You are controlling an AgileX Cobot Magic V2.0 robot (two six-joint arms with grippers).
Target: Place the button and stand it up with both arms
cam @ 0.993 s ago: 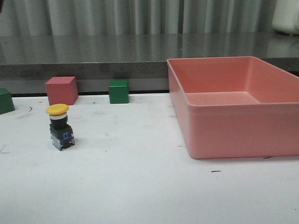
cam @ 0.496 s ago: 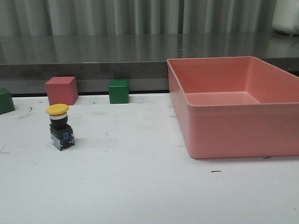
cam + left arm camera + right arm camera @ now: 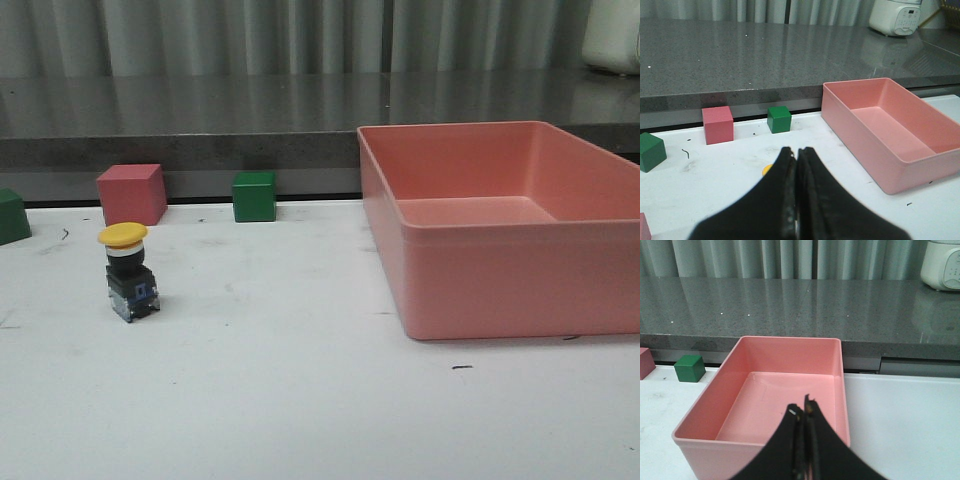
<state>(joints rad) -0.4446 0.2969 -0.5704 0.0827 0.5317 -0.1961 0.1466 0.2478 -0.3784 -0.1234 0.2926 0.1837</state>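
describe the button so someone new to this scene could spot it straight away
Start at the big pink bin on the white table's right side, then look far left. The button stands upright in front of the pink cube; unlike the cubes, it has a yellow mushroom cap.

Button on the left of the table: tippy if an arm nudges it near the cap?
Probably. The button stands upright on a small blocky base with a wider yellow cap on top, so a push up high could topple it. On its side, the round cap might let it roll in an arc. It looks rigid, not floppy.
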